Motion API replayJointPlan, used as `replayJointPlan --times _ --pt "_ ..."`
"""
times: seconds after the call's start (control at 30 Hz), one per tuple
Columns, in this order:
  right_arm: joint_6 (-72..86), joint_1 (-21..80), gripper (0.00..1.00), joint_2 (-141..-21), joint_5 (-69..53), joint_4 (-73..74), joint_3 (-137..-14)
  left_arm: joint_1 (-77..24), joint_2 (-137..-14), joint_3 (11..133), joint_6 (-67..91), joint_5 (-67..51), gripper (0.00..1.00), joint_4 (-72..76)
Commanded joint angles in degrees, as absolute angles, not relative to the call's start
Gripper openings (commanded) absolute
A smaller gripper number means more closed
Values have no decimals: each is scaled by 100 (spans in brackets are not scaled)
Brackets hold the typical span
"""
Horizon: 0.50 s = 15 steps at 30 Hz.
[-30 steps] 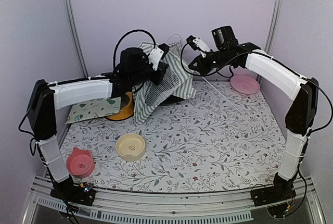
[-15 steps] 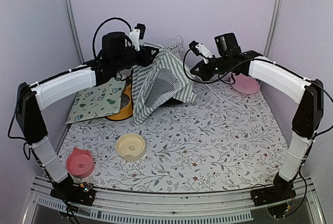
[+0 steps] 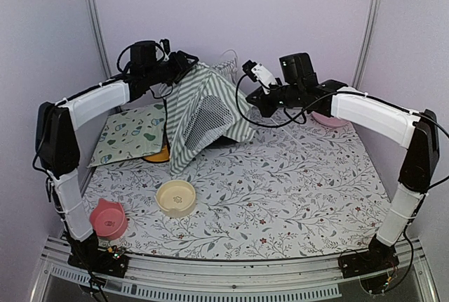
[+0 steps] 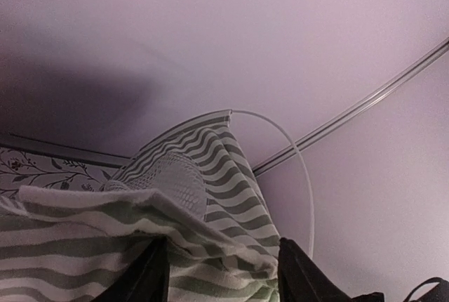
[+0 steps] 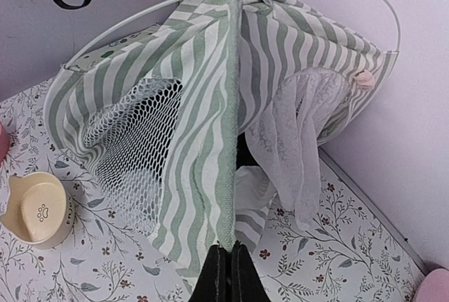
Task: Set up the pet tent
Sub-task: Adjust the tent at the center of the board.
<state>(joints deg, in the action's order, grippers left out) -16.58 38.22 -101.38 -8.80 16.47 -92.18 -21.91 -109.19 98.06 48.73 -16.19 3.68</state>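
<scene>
While right gripper pinches it, pet tent upright just beyond

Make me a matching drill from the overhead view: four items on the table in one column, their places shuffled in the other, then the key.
Things:
1. pet tent
2. cream bowl
3. pink eared bowl
4. printed mat

Places:
A. near left corner
B. lying flat at the far left
C. far centre, propped up
D. left of centre, on the near side of the tent

Pairs: 1-C, 2-D, 3-A, 4-B
</scene>
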Motion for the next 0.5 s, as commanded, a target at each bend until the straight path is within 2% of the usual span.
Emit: replayJointPlan --times 0.0,0.13,0.33,0.47 --pt "-1921 4003 0 -10090 -534 1364 -9171 -2214 -11027 10142 5500 -1943 58 395" --pt "-1984 4104 0 -10150 -374 1350 -9192 -2238 -11149 10140 5609 -2000 56 391" --pt "-2102 4121 0 -10205 -409 1293 -9185 -2250 -11446 10086 5717 -1960 44 411" --pt "-2207 4126 0 -10215 -478 1305 -9155 -2250 -11706 10309 5887 -2011 43 318"
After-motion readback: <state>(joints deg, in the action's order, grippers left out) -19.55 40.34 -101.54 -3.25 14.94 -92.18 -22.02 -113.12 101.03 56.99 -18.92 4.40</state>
